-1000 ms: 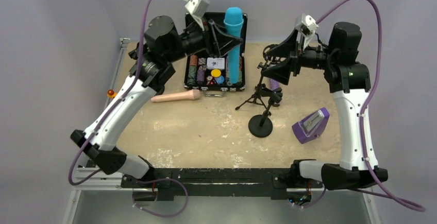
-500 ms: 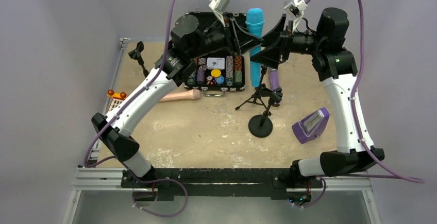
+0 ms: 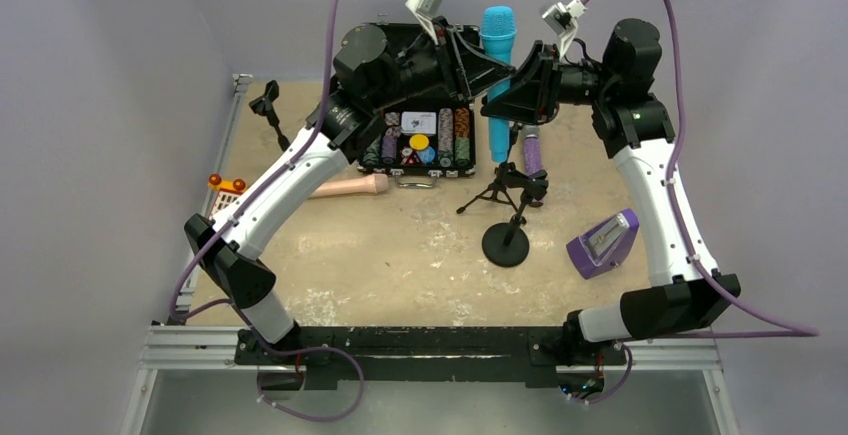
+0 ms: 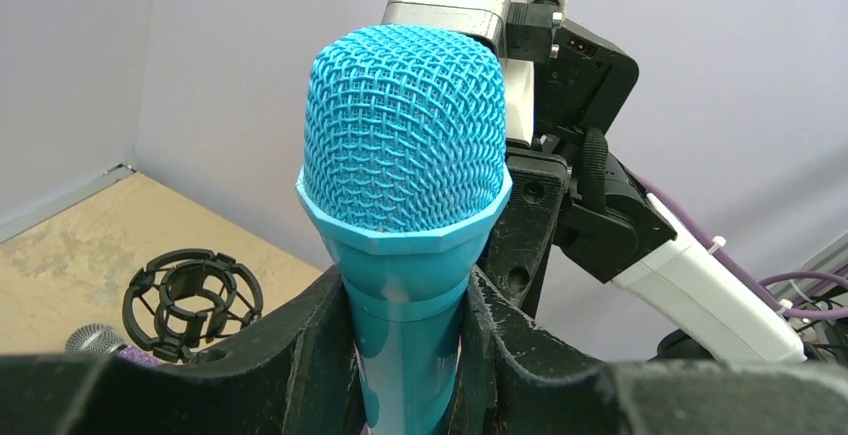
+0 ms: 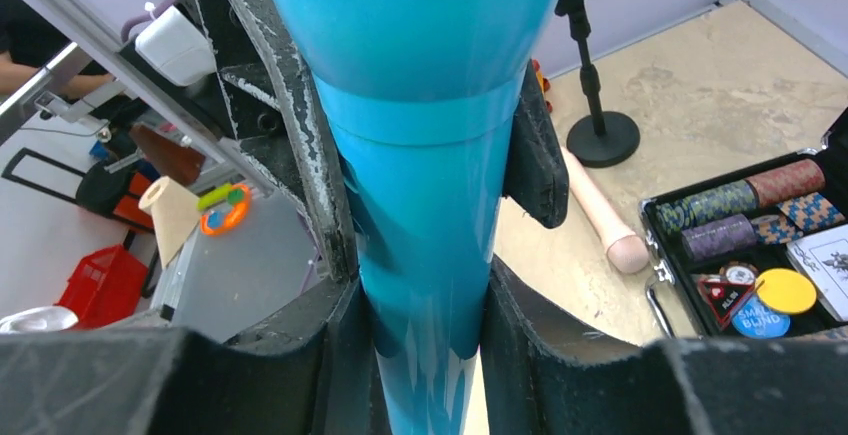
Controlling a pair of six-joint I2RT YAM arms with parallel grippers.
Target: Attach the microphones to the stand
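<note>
A blue microphone [image 3: 497,45] stands upright in the air above the back of the table, mesh head up. My left gripper [image 3: 503,72] is shut on its body just below the head [image 4: 405,135]. My right gripper [image 3: 492,105] is shut on the same body [image 5: 425,205] a little lower, from the other side. Below them stands the black stand [image 3: 506,243] with a round base, next to a small tripod [image 3: 493,191]. A purple microphone [image 3: 531,151] sits by its top. The shock mount [image 4: 190,300] shows in the left wrist view. A beige microphone [image 3: 345,187] lies on the table.
An open black case of poker chips [image 3: 420,140] stands at the back, just left of the stand. A small black desk stand [image 3: 270,107] is at the back left. A purple box [image 3: 603,243] lies at the right and an orange toy [image 3: 226,186] at the left edge.
My left arm carried the blue microphone right, from over the case to above the stand. My right gripper moved left to it and shut on its body.
</note>
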